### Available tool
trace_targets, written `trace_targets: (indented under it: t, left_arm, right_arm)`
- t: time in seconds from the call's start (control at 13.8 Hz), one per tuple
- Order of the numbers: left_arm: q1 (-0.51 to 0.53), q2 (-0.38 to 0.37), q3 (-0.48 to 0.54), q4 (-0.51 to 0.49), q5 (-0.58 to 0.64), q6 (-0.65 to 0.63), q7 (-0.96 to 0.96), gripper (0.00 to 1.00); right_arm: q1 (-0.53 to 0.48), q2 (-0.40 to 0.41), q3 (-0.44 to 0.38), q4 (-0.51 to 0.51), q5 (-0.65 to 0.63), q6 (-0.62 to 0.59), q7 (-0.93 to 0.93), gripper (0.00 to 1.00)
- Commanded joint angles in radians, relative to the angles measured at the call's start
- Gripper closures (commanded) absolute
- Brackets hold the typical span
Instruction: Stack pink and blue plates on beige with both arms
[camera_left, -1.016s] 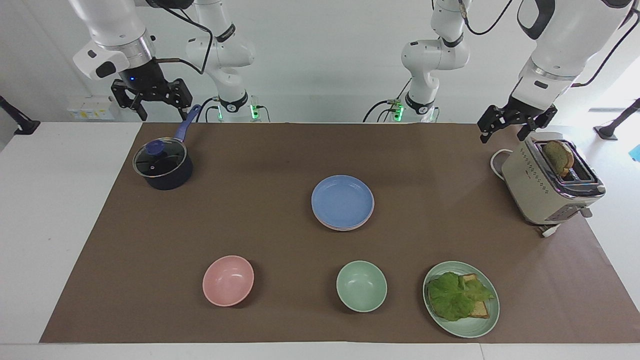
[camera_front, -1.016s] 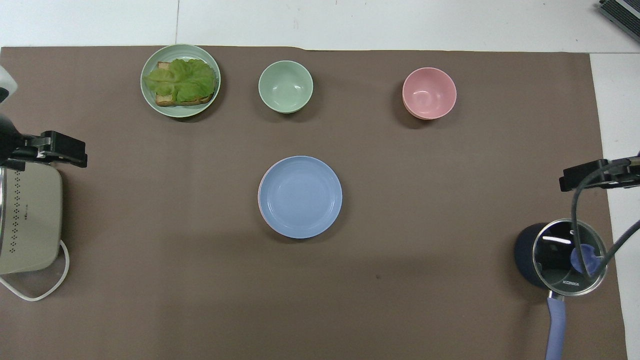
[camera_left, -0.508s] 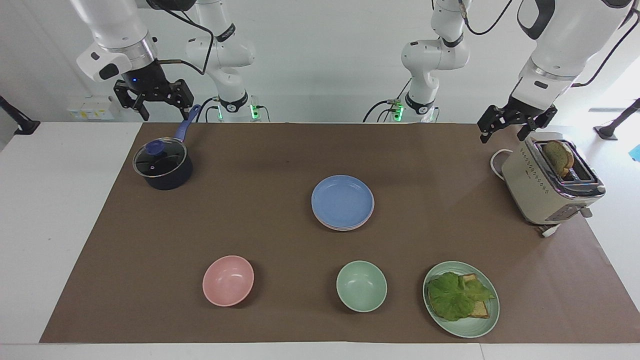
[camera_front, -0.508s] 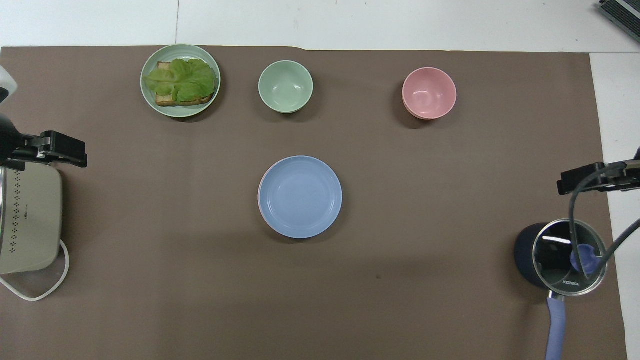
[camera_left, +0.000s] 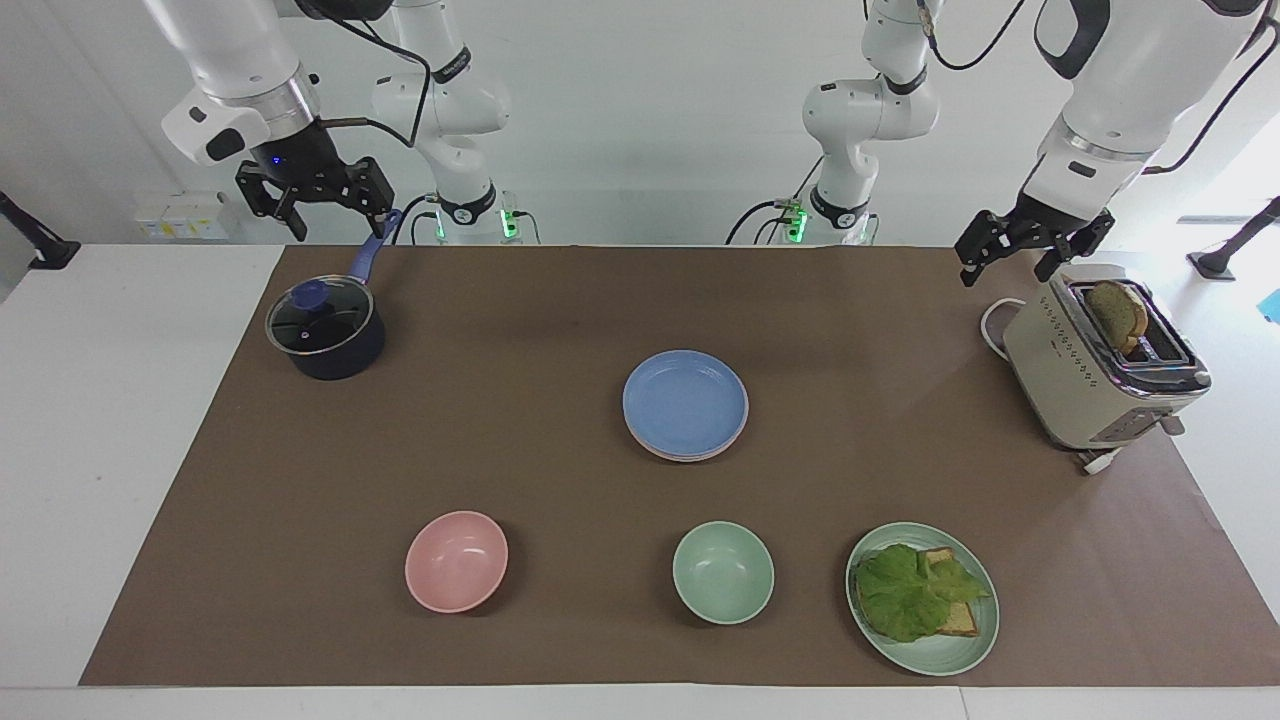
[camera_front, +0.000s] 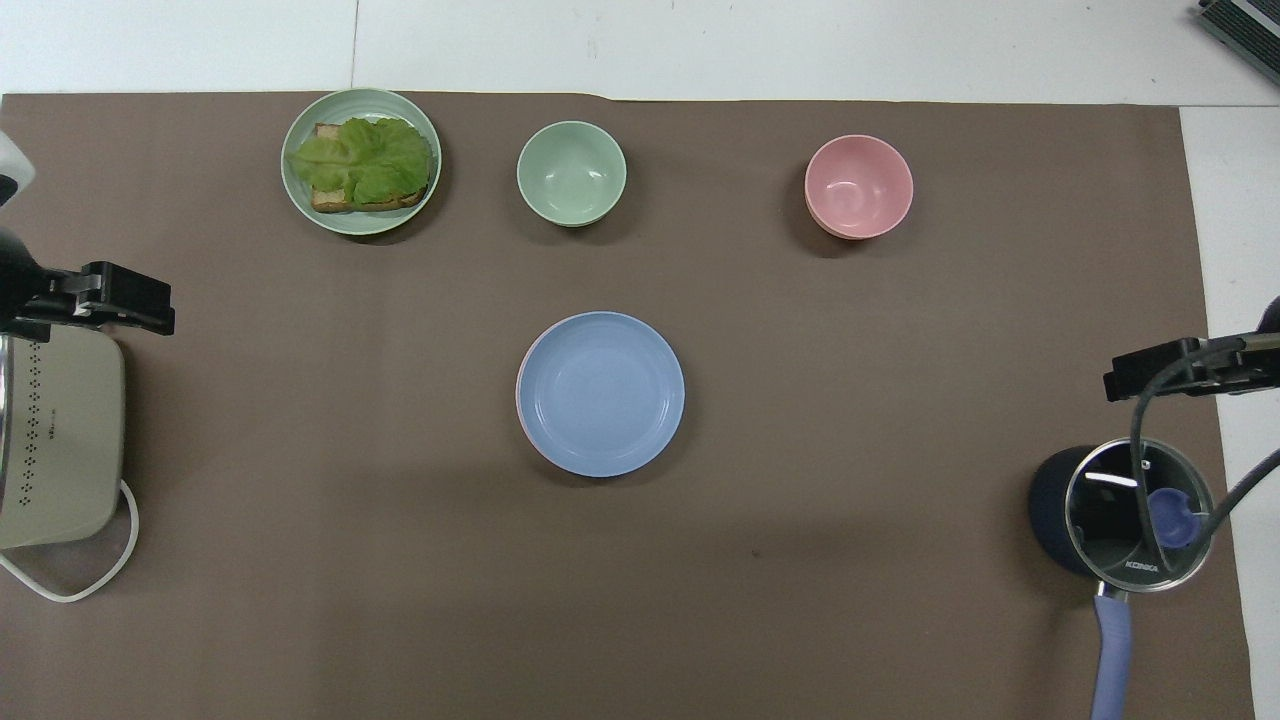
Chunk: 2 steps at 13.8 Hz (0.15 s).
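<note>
Writing: "KONKA" on the glass lid of the saucepan (camera_front: 1120, 515), lower right of the overhead frame.
Stack: blue plate (camera_left: 685, 402) on top at frame centre, pink plate (camera_left: 668, 451) edge showing beneath it.
Left gripper (camera_left: 1022, 250): jaws apart, empty, raised beside the toaster (camera_left: 1095, 375), well apart from the stack.
Right gripper (camera_left: 318, 205): jaws apart, empty, raised beside the saucepan, well apart from the stack.
</note>
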Motion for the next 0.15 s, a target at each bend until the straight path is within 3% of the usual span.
trace_targets:
  t: [0.0,0.07]
  left_arm:
    - [0.004,-0.010,-0.001,-0.002,0.010,-0.015,0.009,0.00]
    - [0.004,-0.010,-0.001,-0.002,0.010,-0.015,0.009,0.00]
  right_arm:
    - [-0.014,-0.030,0.004,-0.035,0.007,0.021,-0.030,0.00]
    - [-0.014,-0.029,0.004,-0.035,0.006,0.021,-0.028,0.00]
